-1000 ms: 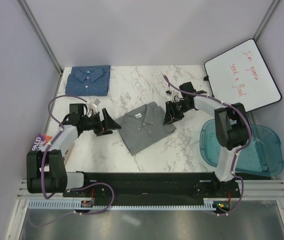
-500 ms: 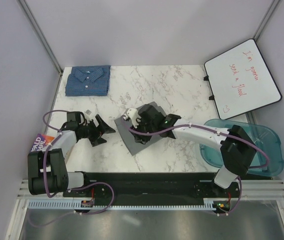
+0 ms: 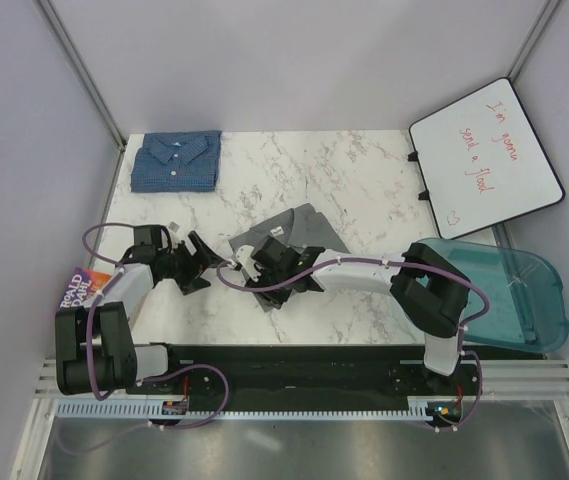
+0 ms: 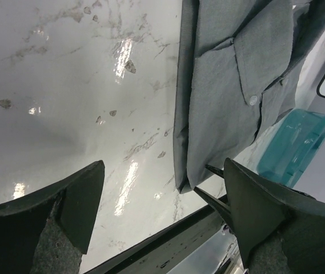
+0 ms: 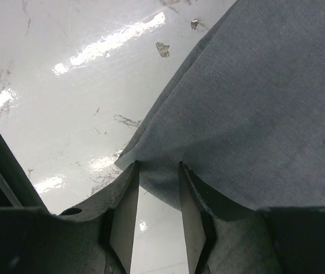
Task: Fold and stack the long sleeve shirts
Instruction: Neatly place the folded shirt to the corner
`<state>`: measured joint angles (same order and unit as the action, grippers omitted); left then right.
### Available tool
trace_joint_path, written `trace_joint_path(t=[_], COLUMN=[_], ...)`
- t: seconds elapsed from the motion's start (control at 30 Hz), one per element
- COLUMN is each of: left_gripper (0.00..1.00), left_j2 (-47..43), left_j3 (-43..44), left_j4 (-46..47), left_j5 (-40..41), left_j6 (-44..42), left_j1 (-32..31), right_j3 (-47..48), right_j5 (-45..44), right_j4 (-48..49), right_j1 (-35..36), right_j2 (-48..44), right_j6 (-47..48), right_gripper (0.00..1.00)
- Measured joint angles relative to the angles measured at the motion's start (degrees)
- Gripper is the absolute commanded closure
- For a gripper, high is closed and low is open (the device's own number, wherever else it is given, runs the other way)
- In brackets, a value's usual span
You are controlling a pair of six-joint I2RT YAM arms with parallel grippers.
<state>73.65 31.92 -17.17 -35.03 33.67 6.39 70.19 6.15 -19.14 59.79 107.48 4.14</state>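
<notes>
The plain grey shirt [image 3: 299, 232] lies folded mid-table. It also shows in the left wrist view [image 4: 231, 85] and fills the right wrist view [image 5: 265, 103]. My right gripper [image 3: 262, 275] reaches far left across it. Its jaws [image 5: 157, 166] stand narrowly apart, with the shirt's near-left edge at the fingertips [image 5: 127, 194]. My left gripper [image 3: 202, 264] is wide open and empty on the bare table just left of the grey shirt [image 4: 164, 171]. The blue checked shirt [image 3: 176, 160] lies folded at the back left corner.
A colourful paperback book [image 3: 76, 288] lies at the left edge beside the left arm. A teal bin [image 3: 524, 290] hangs off the right edge, and also shows in the left wrist view [image 4: 293, 142]. A whiteboard [image 3: 484, 155] leans at the back right.
My right arm has swung from the shirt's right side across it to its near-left edge. The grey shirt still lies where it was. My left gripper has drawn back a little leftward.
</notes>
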Motion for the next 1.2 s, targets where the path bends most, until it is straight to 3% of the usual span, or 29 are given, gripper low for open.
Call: trace_joint_path(t=[0.2, 0.57, 0.67, 0.77, 0.8, 0.83, 1.03, 1.2], left_gripper=[0.09, 0.08, 0.09, 0.12, 0.13, 0.13, 0.01, 0.01], left_j2=[-0.33, -0.33, -0.33, -0.33, -0.33, -0.33, 0.61, 2.12], left_j3=[-0.63, -1.92, -2.1, -2.32, -2.32, -2.32, -2.32, -2.34], left_j4=[-0.02, 1.4, 1.55, 1.66, 1.68, 1.86, 2.86, 5.9], left_j5=[1.16, 2.23, 2.47, 2.58, 2.58, 2.56, 2.05, 0.48], left_j6=[0.0, 0.07, 0.15, 0.31, 0.42, 0.46, 0.85, 2.89], left_j1=[0.0, 0.0, 0.0, -0.04, -0.11, -0.15, -0.66, -1.57], right_j3=[1.03, 2.49, 2.62, 2.62, 2.62, 2.62, 2.62, 2.62], right_j5=[0.07, -0.07, -0.96, -1.79, -2.03, -2.21, -1.53, 1.77], right_j4=[0.15, 2.21, 4.28, 5.51, 5.75, 5.9, 5.92, 4.7], right_j1=[0.66, 1.97, 1.97, 1.97, 1.95, 1.81, 0.92, -1.14], right_j2=[0.22, 4.35, 4.98, 5.4, 5.46, 5.51, 5.29, 3.87], right_j6=[-1.33, -2.29, -2.23, -1.99, -1.95, -1.88, -2.03, -3.5], right_gripper=[0.52, 0.53, 0.6, 0.8, 0.96, 1.0, 1.0, 1.0])
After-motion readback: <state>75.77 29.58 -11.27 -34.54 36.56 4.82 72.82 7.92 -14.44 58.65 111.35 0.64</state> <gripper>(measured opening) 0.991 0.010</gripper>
